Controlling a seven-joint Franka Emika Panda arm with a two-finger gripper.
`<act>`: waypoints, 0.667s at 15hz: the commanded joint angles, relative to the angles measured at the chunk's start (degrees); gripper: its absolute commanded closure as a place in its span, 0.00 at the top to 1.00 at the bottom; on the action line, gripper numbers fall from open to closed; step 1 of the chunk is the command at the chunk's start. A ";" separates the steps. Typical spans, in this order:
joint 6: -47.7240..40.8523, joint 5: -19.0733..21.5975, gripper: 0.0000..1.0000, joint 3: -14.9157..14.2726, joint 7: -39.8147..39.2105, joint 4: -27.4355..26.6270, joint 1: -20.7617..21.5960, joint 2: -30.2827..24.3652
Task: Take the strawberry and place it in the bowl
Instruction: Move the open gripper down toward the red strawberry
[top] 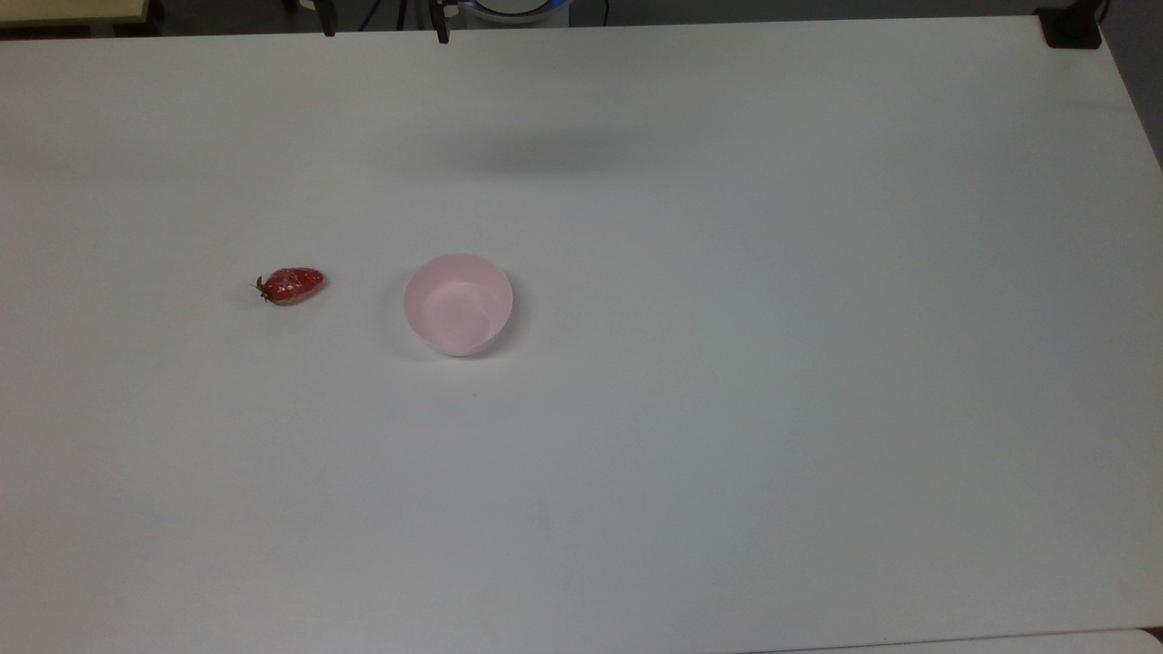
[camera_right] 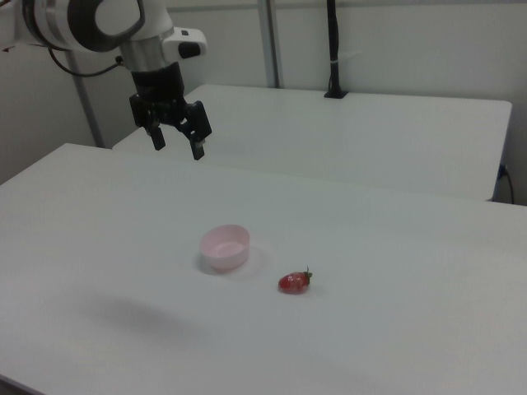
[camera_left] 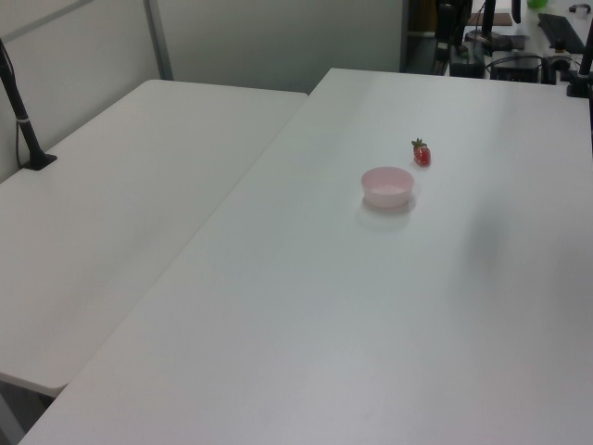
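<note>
A small glossy red strawberry (top: 291,285) with a dark green stem end lies on its side on the white table, left of the bowl in the top view. The strawberry (camera_left: 422,153) (camera_right: 295,282) rests a short gap from the bowl, not touching it. The pale pink bowl (top: 458,303) (camera_left: 387,185) (camera_right: 225,247) stands upright with nothing in it. My gripper (camera_right: 175,145) hangs open high above the table, up and to the left of the bowl in the right view, holding nothing. Its two fingertips (top: 442,34) poke in at the top edge of the top view.
The white table (top: 727,409) stretches wide around both objects. A second white table (camera_left: 120,204) adjoins it, with a black pole clamped on it (camera_left: 23,120) (camera_right: 333,49). A black block (top: 1072,27) sits at the far right corner in the top view.
</note>
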 commanded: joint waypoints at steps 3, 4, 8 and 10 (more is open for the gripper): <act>1.51 0.27 1.00 -0.81 -1.23 -1.37 1.27 -0.66; 1.51 0.27 1.00 -0.81 -1.23 -1.37 1.18 -0.66; 1.51 0.27 1.00 -0.81 -1.15 -1.37 1.18 -0.66; 1.51 0.18 1.00 -0.81 -1.23 -1.37 0.83 -0.66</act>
